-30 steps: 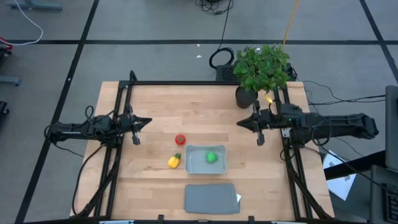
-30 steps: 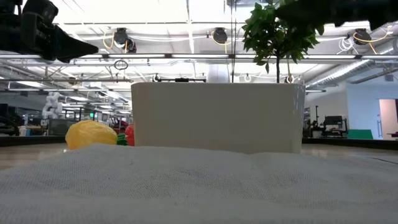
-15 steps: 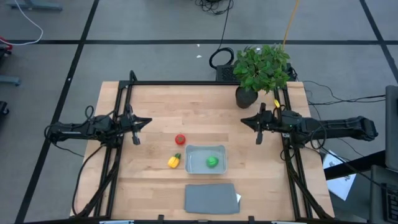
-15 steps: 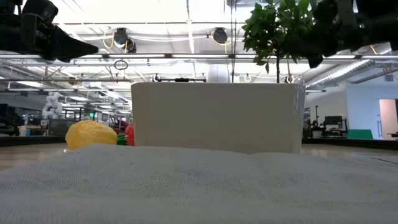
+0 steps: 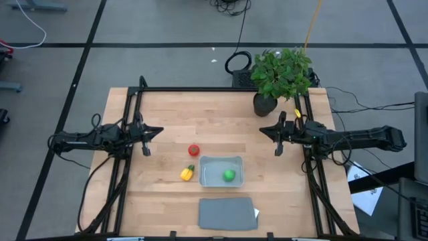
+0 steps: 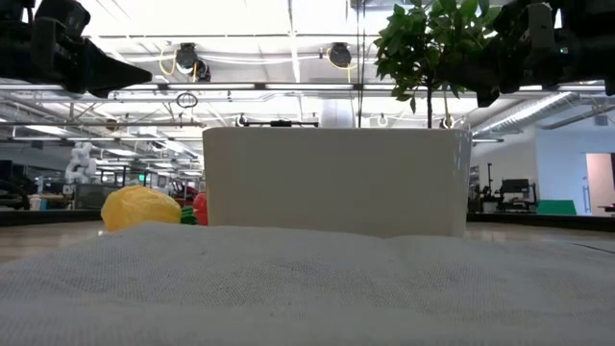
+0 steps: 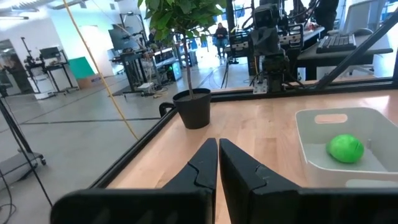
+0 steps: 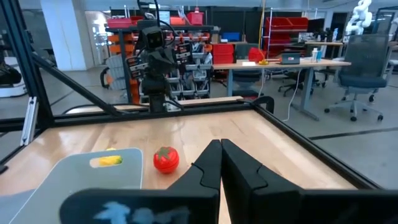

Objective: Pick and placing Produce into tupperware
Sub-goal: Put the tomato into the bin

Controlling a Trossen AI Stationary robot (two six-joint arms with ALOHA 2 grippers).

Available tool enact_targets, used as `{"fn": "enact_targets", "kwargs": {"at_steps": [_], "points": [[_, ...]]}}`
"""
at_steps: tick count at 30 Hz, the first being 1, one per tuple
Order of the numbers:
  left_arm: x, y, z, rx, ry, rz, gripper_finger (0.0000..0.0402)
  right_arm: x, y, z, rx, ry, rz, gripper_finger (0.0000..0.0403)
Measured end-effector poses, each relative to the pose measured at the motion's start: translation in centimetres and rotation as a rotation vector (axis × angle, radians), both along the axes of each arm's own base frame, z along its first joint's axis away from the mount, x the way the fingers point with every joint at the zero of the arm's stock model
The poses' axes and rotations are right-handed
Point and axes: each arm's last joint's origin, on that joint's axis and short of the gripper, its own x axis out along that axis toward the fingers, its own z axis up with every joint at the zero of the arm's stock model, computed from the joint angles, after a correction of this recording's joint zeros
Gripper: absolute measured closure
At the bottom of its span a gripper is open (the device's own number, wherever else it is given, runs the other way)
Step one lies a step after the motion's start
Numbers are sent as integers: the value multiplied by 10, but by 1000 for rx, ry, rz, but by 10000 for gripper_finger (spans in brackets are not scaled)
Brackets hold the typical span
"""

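Observation:
The light blue-grey tupperware tub (image 5: 204,165) stands on the wooden table near the front middle, and its white wall (image 6: 332,183) fills the low view. The round green piece (image 5: 229,175) lies inside it (image 7: 345,148). The round red piece (image 5: 194,150) sits on the table just beyond the tub's left corner (image 8: 166,159). The yellow piece with a green tip (image 5: 187,173) lies on the table left of the tub (image 6: 139,209). My left gripper (image 5: 160,129) hovers shut above the table's left side (image 7: 217,146). My right gripper (image 5: 261,132) hovers shut above the right side (image 8: 221,146).
A flat darker grey cloth (image 5: 227,213) lies at the table's near edge in front of the tub. A leafy potted plant (image 5: 281,73) stands at the far right corner, just behind my right arm. Black frame rails run along the table's left and right sides.
My right arm has sunk lower and drawn back a little toward the table's right edge. The green piece has rolled slightly toward the tub's near wall. My left arm has kept still.

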Motion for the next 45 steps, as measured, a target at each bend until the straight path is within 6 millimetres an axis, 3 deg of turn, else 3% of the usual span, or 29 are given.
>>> {"fn": "enact_targets", "kwargs": {"at_steps": [5,21,28,45], "points": [[0,0,0,54,15,0,380,0,0,-1,1,10,4,403],[0,2,-1,-81,-16,59,380,0,1,-2,-20,26,30,403],[9,2,-2,-100,19,107,380,0,1,-2,-30,28,37,403],[49,1,49,-91,216,123,380,0,1,-2,-44,30,49,403]]}}
